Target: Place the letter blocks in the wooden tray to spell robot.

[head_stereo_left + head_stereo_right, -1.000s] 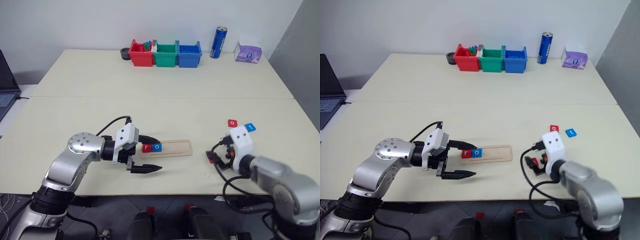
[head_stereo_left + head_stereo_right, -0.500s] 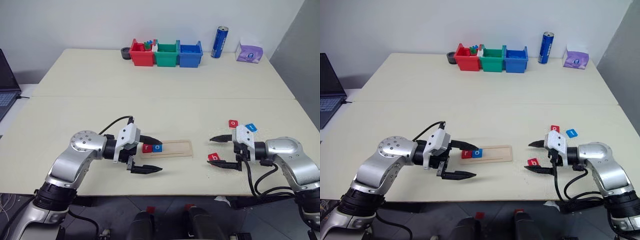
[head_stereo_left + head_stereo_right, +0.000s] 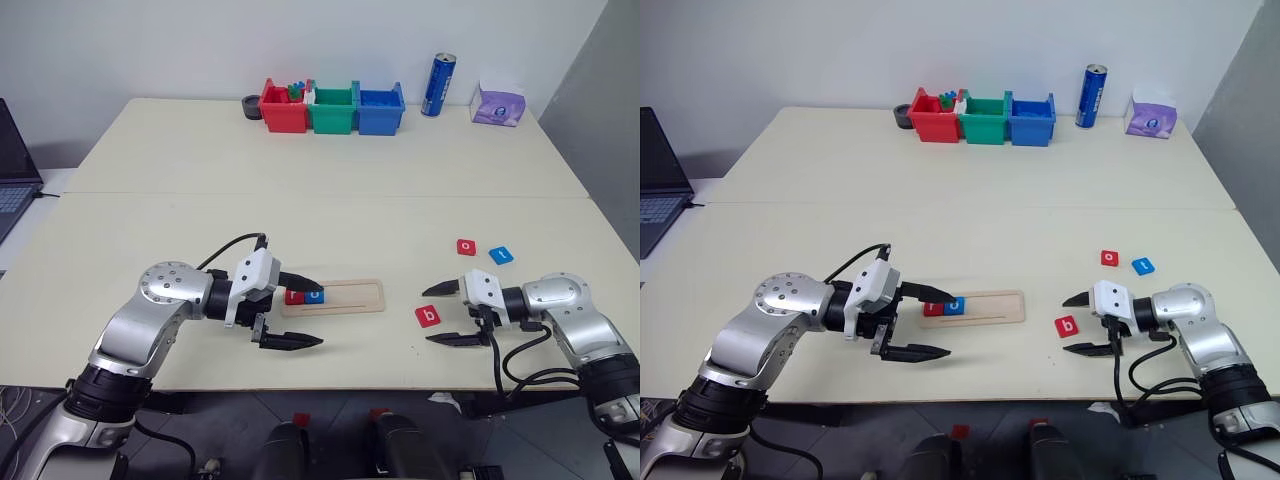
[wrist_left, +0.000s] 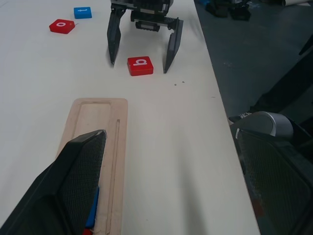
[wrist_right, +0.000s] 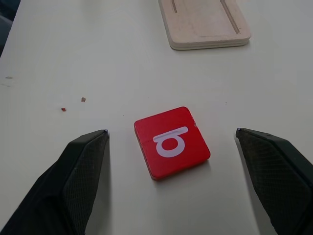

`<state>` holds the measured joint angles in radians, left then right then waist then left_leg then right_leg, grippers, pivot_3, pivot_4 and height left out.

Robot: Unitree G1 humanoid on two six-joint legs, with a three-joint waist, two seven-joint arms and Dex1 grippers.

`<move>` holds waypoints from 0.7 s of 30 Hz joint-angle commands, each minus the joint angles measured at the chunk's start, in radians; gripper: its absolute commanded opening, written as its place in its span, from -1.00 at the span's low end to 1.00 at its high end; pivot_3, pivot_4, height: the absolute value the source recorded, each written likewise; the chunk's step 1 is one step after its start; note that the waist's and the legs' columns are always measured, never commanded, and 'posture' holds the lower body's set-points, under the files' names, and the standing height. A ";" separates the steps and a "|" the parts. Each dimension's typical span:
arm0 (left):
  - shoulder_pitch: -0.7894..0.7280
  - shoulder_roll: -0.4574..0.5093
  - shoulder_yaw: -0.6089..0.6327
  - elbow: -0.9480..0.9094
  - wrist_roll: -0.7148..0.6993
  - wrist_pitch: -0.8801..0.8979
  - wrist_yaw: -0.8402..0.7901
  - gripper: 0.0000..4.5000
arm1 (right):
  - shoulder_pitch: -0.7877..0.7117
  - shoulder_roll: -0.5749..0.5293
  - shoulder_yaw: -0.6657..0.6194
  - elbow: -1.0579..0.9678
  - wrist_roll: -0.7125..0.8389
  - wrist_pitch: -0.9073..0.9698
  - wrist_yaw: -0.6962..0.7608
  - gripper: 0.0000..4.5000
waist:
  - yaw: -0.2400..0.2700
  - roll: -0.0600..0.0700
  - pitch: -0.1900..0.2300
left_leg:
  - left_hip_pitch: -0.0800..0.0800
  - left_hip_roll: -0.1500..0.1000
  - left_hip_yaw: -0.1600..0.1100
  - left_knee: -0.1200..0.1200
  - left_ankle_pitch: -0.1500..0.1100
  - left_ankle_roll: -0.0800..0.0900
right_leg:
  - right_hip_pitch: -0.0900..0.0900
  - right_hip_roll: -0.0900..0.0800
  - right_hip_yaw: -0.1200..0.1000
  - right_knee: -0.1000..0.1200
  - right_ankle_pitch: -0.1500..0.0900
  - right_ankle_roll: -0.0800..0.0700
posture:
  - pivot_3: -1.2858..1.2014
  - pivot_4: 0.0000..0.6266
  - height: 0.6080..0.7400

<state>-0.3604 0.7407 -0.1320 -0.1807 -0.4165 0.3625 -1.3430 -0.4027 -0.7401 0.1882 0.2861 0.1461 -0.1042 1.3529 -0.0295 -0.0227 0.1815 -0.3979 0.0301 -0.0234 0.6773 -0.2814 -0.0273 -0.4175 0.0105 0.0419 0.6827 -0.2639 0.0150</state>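
Resting flat on the table, the red b block (image 5: 171, 142) lies between my right gripper's (image 3: 440, 314) spread fingers, untouched. My left gripper (image 3: 305, 310), also spread, straddles the left end of the wooden tray (image 3: 350, 297), where the red r block (image 3: 931, 308) and blue o block (image 3: 955, 306) sit. My left wrist view hides the r block behind a finger (image 4: 73, 186). The red o block (image 3: 466, 247) and blue t block (image 3: 501, 254) lie farther right.
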 commanded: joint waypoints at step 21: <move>-0.025 0.069 0.126 0.090 -0.026 -0.053 -0.024 1.00 | -0.115 0.136 -0.003 -0.258 0.116 0.388 -0.110 -0.35 | -0.005 0.001 0.000 | 0.007 0.001 -0.002 0.000 0.000 0.000 | 0.006 0.001 -0.001 0.001 0.000 0.000 | 0.03 -0.52 1.00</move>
<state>-0.3787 0.7889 -0.0524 -0.0974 -0.4426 0.3367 -1.3639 -0.4918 -0.6203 0.1831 0.0818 0.2280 0.2328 1.2673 -0.0346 -0.0219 0.1820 -0.3908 0.0316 -0.0252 0.6769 -0.2814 -0.0273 -0.4116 0.0120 0.0412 0.6843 -0.2640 0.0147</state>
